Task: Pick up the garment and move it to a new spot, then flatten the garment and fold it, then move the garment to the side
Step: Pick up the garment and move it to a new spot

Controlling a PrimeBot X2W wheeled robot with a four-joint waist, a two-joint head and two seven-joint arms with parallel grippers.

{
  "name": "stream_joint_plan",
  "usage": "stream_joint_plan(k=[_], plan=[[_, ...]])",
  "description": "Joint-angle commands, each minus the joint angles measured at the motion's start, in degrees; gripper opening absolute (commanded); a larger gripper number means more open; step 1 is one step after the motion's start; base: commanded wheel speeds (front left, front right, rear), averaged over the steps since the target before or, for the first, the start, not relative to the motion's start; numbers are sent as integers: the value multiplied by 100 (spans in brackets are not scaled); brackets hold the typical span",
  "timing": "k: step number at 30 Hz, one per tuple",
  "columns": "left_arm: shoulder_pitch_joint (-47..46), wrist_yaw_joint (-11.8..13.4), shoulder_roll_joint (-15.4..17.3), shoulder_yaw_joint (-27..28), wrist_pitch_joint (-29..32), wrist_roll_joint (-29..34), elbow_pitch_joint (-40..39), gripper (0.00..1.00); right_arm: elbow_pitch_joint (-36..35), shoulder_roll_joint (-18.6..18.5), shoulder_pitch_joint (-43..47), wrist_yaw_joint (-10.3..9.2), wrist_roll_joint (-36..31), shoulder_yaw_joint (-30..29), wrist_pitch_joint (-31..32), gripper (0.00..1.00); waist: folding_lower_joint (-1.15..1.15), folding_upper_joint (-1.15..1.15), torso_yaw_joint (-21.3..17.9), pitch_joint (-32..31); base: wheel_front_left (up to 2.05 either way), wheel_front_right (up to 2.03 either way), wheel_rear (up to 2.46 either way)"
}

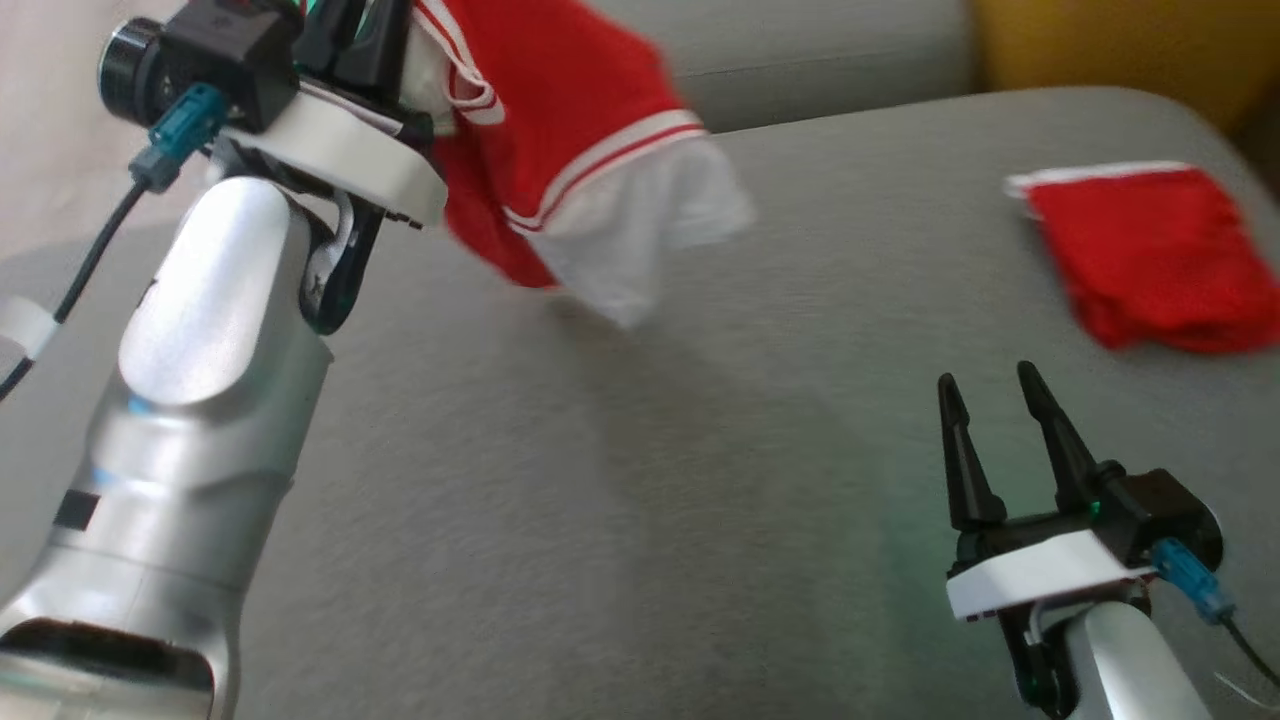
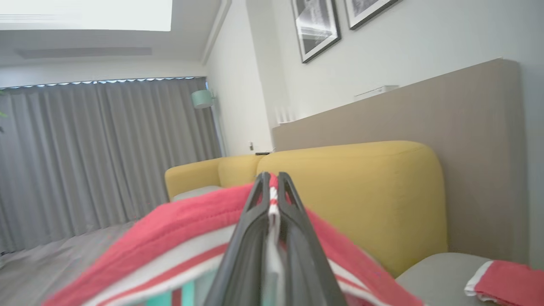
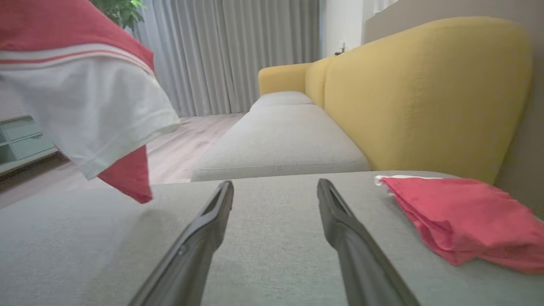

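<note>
A red garment (image 1: 560,130) with white sleeves and white-striped trim hangs in the air above the grey cushion (image 1: 600,480), held up at the top left. My left gripper (image 1: 355,45) is shut on its fabric; the left wrist view shows the dark fingers (image 2: 293,238) pinched together with the red and white garment (image 2: 170,238) draped over them. From the right wrist view the garment (image 3: 85,97) dangles at the upper left, its lowest corner just above the cushion. My right gripper (image 1: 990,385) stands open low over the cushion at the lower right, holding nothing.
A second red garment (image 1: 1160,255), folded, lies at the cushion's far right near the yellow sofa back (image 3: 425,93). More grey seat cushions (image 3: 280,140) run on beyond. Wooden floor and grey curtains (image 2: 97,153) lie past the sofa's end.
</note>
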Motion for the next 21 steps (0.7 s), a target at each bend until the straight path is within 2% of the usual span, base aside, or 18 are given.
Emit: stream_joint_plan(k=[1,7,13,14,15,16,21], plan=[[-142,13,226,129,77,-42,-267,0,-208,40,-113,-4,67,151,-16,100,1,0,-653,-180,0,0,0],[406,91,218,-45,397,-106,-516,0,-288,70,-219,-4,165,258,-16,100,1,0,-1226,119,0,0,0],[1181,164,96,-340,195,-50,9,0,-368,76,-378,-4,457,479,-16,100,1,0,-1454,603,0,0,0],[1298,189,45,-338,110,-88,179,7,-373,77,-412,-4,494,517,-16,100,1,0,-1461,676,0,0,0],[1398,208,-10,-327,12,-133,347,64,-373,77,-440,-4,523,559,-16,100,1,0,-1457,742,0,0,0],[1461,226,-39,-333,-128,-130,498,100,-374,77,-470,-4,543,602,-16,100,1,0,-1450,801,0,0,0],[1636,374,-181,-274,-594,-127,934,100,-363,78,-548,-4,582,669,-16,100,1,0,-1314,904,0,0,0]])
